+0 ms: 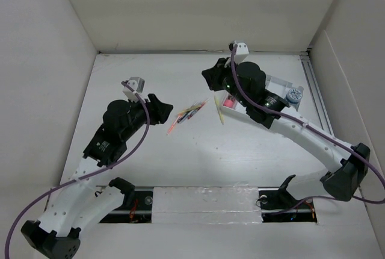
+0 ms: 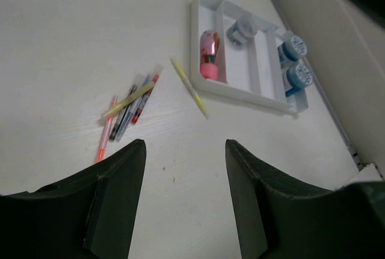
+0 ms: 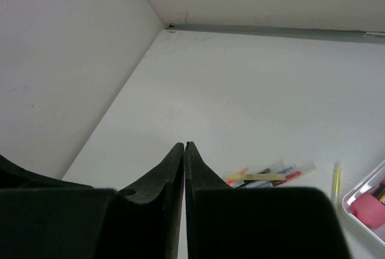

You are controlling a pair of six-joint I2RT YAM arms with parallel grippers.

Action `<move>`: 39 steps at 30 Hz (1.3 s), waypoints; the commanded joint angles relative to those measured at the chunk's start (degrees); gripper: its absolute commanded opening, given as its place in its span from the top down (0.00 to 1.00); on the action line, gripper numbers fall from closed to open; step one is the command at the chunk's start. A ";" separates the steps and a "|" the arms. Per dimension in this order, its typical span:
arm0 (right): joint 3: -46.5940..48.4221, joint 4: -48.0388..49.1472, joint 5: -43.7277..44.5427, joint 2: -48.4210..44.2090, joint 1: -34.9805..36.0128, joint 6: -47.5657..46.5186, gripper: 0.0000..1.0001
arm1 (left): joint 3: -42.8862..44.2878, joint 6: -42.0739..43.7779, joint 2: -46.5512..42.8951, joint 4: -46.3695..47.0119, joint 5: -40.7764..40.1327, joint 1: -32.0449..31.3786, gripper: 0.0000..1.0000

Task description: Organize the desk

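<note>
Top external view: plain white rectangular tabletop (image 1: pixel 240 156), boxed in by white panel walls, fills the scene and carries everything. Left fingers (image 1: pixel 160 109) hang over its left-centre, aimed at a loose bunch of coloured pens (image 1: pixel 187 114) lying fanned out mid-tabletop. In the left wrist view those two black fingers stand well apart w/ nothing between them, just bare white surface.

Right fingers (image 3: pixel 184 149) are up nr the back of the tabletop. In the right wrist view the tips are pressed together and I can't see anything caught btwn them.

One pale-yellow pen (image 2: pixel 189 88) lies on its own, between the bunch and a small white compartmented tray (image 2: pixel 240 93), just beside the tray's edge. The tray sits at the right rear, partly under the right arm. Inside: a pink bottle-shaped item (image 2: pixel 209 54) in one end slot, a small clear round jar (image 2: pixel 242 29) next to it, and two blue-lidded round tubs (image 2: pixel 295 60) at the other end.
</note>
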 commanded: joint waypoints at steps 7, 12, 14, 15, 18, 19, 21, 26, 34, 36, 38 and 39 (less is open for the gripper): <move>-2.79 7.45 -2.68 4.63 -0.46 0.88 1.00 | 3.45 1.46 -7.20 13.06 -6.09 -0.12 0.49; -9.46 9.20 -1.89 4.55 0.77 3.34 1.00 | 1.45 2.70 -13.01 10.75 -15.51 -0.12 0.46; -10.96 6.93 1.79 4.99 2.87 3.61 0.98 | -1.01 2.96 -13.54 12.59 -15.51 -0.12 0.43; -11.31 5.69 3.28 5.34 3.49 3.52 0.94 | -1.45 3.14 -13.19 13.65 -15.25 -0.12 0.43; -13.59 0.41 9.00 6.40 4.03 4.31 0.75 | -1.37 3.75 -9.78 14.27 -13.06 -0.12 0.43; -14.65 -0.03 9.62 6.40 3.42 5.18 0.72 | -2.07 4.02 -9.68 14.80 -12.44 -0.12 0.43; -17.45 -0.03 8.84 6.05 1.75 6.33 0.64 | -2.95 4.02 -9.76 16.20 -11.12 -0.12 0.43; -22.03 1.20 5.94 7.80 -0.72 7.91 0.56 | -3.57 4.28 -9.85 16.30 -12.17 -0.12 0.42; -25.55 3.30 7.07 10.26 -4.23 7.66 0.55 | -3.22 4.90 -7.92 16.30 -13.22 -0.64 0.41; -25.91 3.31 7.17 12.19 -5.64 7.21 0.55 | -3.13 4.98 -8.18 16.30 -13.22 -0.64 0.41; -25.91 5.59 6.81 14.56 -6.51 6.95 0.55 | -3.22 4.99 -8.53 16.39 -13.40 -0.64 0.41; -26.08 6.03 6.99 15.18 -7.13 6.95 0.55 | -3.22 4.99 -8.53 16.39 -13.49 -0.64 0.41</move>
